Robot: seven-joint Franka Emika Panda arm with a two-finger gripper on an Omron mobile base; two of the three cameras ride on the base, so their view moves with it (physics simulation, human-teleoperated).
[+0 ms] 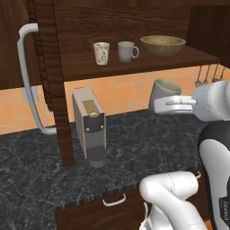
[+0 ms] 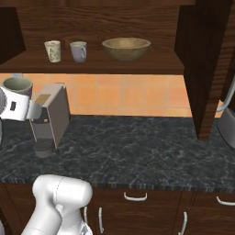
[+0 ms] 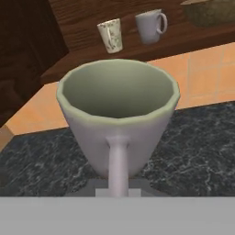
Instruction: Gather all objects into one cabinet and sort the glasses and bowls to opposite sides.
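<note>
Cups and mugs: three — one cream patterned cup point(image 1: 101, 53), one grey mug point(image 1: 126, 51), one pale greenish-white cup point(image 1: 164, 93).
Bowls: one, a wide tan bowl point(image 1: 162, 45).
Coffee machines: one, a grey coffee machine point(image 1: 89, 126).
Shelves carrying crockery: one plank shelf point(image 1: 134, 64), which bore two cups and the bowl.
Drawer handles seen under the counter: several point(image 2: 135, 198).

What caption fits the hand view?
Gripper holds pale greenish-white cup below shelf with cream cup and grey mug.
</note>
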